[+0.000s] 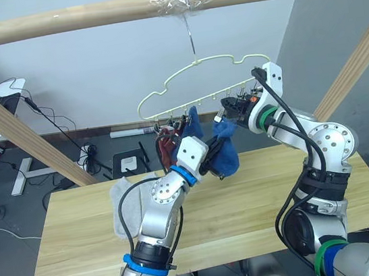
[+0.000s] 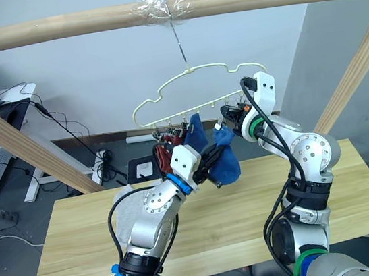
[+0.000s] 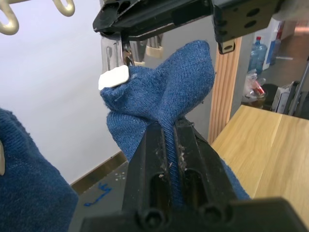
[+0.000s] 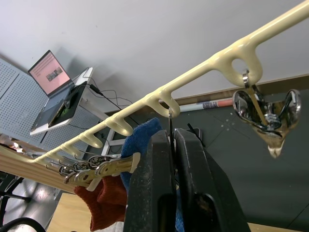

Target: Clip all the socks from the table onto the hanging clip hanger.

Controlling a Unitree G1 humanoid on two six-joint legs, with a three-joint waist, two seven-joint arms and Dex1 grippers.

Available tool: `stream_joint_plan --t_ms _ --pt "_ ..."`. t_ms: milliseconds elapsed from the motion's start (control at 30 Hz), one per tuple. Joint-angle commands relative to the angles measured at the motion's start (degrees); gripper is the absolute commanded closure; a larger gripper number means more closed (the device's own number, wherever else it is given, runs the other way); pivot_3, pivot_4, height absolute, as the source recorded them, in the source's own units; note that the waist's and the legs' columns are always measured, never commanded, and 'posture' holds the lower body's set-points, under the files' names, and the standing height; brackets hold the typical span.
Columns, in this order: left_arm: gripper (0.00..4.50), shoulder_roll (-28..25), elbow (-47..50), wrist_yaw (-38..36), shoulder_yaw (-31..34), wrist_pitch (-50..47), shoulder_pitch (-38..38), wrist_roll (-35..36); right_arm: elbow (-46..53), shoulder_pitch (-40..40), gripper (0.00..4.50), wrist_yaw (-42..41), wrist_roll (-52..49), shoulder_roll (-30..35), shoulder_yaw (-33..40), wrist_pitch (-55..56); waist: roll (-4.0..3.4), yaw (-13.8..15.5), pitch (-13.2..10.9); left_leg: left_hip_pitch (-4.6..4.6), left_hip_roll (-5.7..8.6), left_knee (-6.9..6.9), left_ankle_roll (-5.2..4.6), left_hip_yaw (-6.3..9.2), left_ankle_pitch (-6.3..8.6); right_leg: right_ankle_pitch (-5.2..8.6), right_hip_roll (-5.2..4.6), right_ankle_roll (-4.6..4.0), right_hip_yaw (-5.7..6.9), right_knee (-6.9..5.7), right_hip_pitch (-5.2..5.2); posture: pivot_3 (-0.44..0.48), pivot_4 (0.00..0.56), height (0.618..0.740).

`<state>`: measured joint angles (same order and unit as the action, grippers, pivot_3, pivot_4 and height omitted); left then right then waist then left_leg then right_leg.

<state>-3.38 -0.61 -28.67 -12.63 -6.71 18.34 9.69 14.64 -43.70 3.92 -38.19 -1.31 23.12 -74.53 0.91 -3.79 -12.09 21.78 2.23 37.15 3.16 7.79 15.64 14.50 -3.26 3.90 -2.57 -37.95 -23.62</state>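
your left gripper (image 3: pixel 175 140): fingers pinched on blue sock (image 3: pixel 164 92), soft knit, bunched under the clip hanger (image 1: pixel 204 81). your right gripper (image 4: pixel 174 140): fingers closed on a clip. grey sock (image 1: pixel 128 200) on worktop (image 1: pixel 248 211).

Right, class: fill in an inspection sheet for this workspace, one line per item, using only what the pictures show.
Surface: light wood table, mostly bare.
Job's things: yellow clip hanger hangs from a taped wooden pole; a rust red sock and a blue sock are clipped on; a second blue sock is raised at a clip; grey socks lie on the table.
Clutter: nothing seen.
Grippers: left tool shut on the second blue sock; right tool squeezes a clip.
Cables: black leads along the floor and wall.
Surroundings: laptop on a side desk.
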Motion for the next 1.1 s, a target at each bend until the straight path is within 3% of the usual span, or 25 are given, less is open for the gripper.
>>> stream_joint_plan --t_ms 33,267,500,833,1100 --pt "4.49 0.40 0.73 -0.69 0.30 -0.66 0.27 1.32 1.24 0.08 4.50 0.36 -0.60 0.60 0.14 0.17 0.00 -0.04 0.00 0.00 0.00 0.00 0.00 0.00 0.00 0.00 0.00 0.00 0.00 0.00 0.00 -0.118 0.186 0.740" --pt "4.49 1.06 1.58 -0.68 1.34 -3.11 0.53 2.94 1.49 0.83 4.50 0.36 -0.83 0.95 -0.28 0.32 0.00 -0.11 0.00 0.00 0.00 0.00 0.00 0.01 0.00 0.00 0.00 0.00 0.01 -0.01 0.00 -0.118 0.188 0.740" --pt "4.49 0.81 1.80 -0.72 2.62 1.12 2.68 1.88 1.32 1.39 4.50 0.17 -1.05 1.32 -1.15 0.76 0.00 -0.19 0.00 0.00 0.00 0.00 0.00 0.01 0.00 0.00 0.00 0.00 0.01 0.00 0.00 -0.116 0.189 0.740" --pt "4.49 0.61 3.97 -2.21 -0.01 1.66 0.35 1.80 0.97 2.36 4.50 -0.32 -1.42 2.46 -2.53 2.16 0.00 -0.33 0.00 0.01 0.00 -0.05 0.00 0.00 0.00 0.00 0.00 0.01 0.00 0.05 0.00 -0.107 0.185 0.740" --pt "4.50 0.35 3.57 -1.73 0.04 1.52 0.72 1.11 1.06 2.68 1.41 -1.04 -2.36 2.75 -2.37 2.23 0.00 -0.91 0.00 0.01 0.00 -0.04 -0.01 0.01 -0.01 0.00 0.01 0.01 0.00 0.03 0.00 -0.105 0.177 0.740"
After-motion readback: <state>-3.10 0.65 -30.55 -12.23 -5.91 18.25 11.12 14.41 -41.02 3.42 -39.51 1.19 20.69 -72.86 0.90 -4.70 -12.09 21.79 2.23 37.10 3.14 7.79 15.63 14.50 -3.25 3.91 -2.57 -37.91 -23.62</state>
